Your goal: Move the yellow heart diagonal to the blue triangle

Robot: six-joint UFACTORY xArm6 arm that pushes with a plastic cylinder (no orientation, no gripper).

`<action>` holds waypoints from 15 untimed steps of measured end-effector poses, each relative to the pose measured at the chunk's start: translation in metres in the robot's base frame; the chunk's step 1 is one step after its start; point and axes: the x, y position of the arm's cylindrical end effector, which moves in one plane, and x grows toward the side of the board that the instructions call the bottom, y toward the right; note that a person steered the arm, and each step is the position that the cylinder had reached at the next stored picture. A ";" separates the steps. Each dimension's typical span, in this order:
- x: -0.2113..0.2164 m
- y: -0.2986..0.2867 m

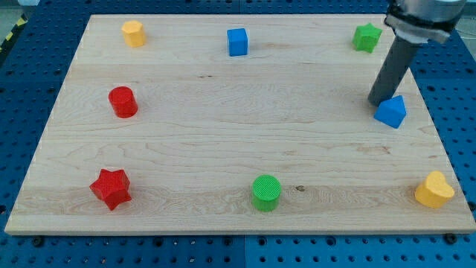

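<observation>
While my tip (376, 100), a bare rod holding nothing, rested just beside the blue triangle (392, 112) at its ten o'clock, the yellow heart (434, 189) lay well apart at the tip's five o'clock, near the board's (223, 141) bottom-right corner.

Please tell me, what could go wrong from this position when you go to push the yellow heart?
1. My tip rests just left of the blue triangle, perhaps touching it. Heading straight down to the yellow heart could knock the triangle and shift the target.
2. The heart sits near the board's bottom-right corner; a push from the wrong side might slide it off the edge.
</observation>
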 end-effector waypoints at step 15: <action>0.126 0.005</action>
